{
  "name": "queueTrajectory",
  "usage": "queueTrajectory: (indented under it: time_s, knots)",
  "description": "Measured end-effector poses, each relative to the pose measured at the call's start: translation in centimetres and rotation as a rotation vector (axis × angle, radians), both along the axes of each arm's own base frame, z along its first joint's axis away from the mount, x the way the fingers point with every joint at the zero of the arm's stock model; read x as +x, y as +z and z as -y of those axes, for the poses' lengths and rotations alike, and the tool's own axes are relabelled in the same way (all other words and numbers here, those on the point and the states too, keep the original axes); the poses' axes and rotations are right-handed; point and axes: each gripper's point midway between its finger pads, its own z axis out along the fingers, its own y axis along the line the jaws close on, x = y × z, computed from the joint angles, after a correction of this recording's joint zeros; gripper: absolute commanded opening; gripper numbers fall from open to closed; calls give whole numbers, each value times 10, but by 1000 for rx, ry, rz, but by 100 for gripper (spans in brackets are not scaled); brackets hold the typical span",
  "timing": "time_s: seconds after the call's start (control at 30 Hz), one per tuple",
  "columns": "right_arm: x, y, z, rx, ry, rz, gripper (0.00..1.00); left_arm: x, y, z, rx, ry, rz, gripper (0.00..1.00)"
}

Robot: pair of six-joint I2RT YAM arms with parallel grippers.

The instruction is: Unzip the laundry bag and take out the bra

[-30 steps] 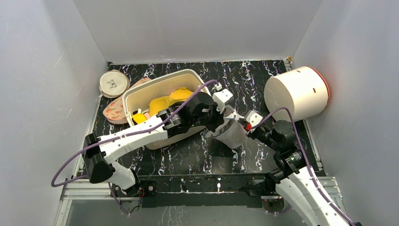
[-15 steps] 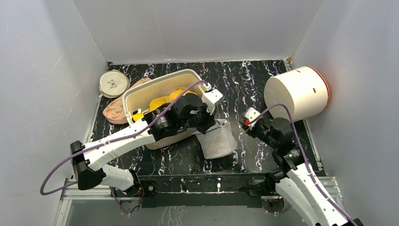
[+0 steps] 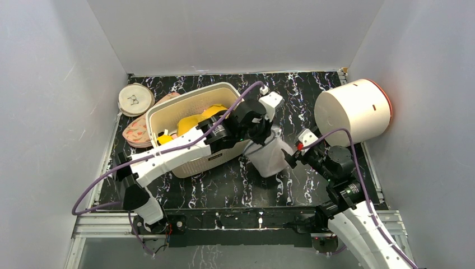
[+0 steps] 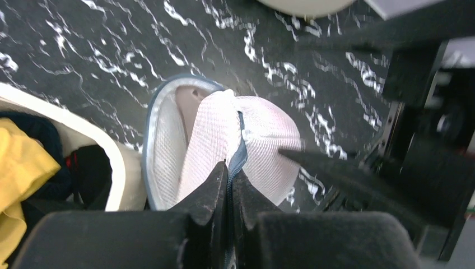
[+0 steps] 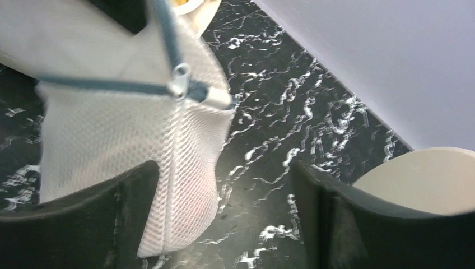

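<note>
The laundry bag, a whitish mesh drum with a blue zip edge, hangs just right of the basket. My left gripper is shut on its blue zip edge, with the fingertips pressed together on it. The lid rim gapes open beside the mesh body. My right gripper stands open close to the bag's right side. In the right wrist view the bag and its metal zip pull lie ahead of that gripper. The bra is hidden; a faint pink tint shows through the mesh.
A cream basket holding a yellow garment stands left of the bag. A white drum lies on its side at the right wall. A cream disc and a pink patterned disc lie at the far left.
My right gripper has opened, let go of the bag and drawn slightly back. The left gripper, still shut on the zip edge, swung the bag left and back right.
</note>
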Motion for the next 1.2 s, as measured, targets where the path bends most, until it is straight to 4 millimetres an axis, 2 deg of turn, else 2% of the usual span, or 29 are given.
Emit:
queueTrajectory:
  time_s: [0.13, 0.23, 0.3, 0.47, 0.6, 0.77, 0.83, 0.93, 1.1, 1.2]
  knots:
    - [2, 2, 3, 46, -38, -29, 98, 23, 25, 18, -48, 76, 46, 0]
    - [3, 15, 5, 108, -80, -57, 98, 38, 30, 24, -64, 141, 70, 0]
    - [3, 31, 7, 164, -105, -63, 98, 45, 28, 27, -65, 179, 76, 0]
    - [-7, 77, 9, 401, -159, -89, 98, 55, 4, 32, -35, 239, 53, 0]
    - [-19, 89, 14, 631, -218, -183, 98, 59, -6, 36, -28, 275, 29, 0]
    - [-31, 81, 2, 778, -187, -319, 98, 61, 0, 36, -56, 314, 15, 0]
    - [-35, 72, -8, 799, -147, -379, 98, 62, 2, 36, -66, 328, 11, 0]
    - [-39, 55, -22, 809, -94, -464, 92, 61, 1, 34, -65, 342, 0, 0]
    - [-32, 28, -39, 820, -69, -585, 87, 60, 0, 33, -76, 363, -18, 0]
    - [-24, 13, -44, 849, -79, -633, 79, 59, 0, 33, -80, 375, -31, 0]
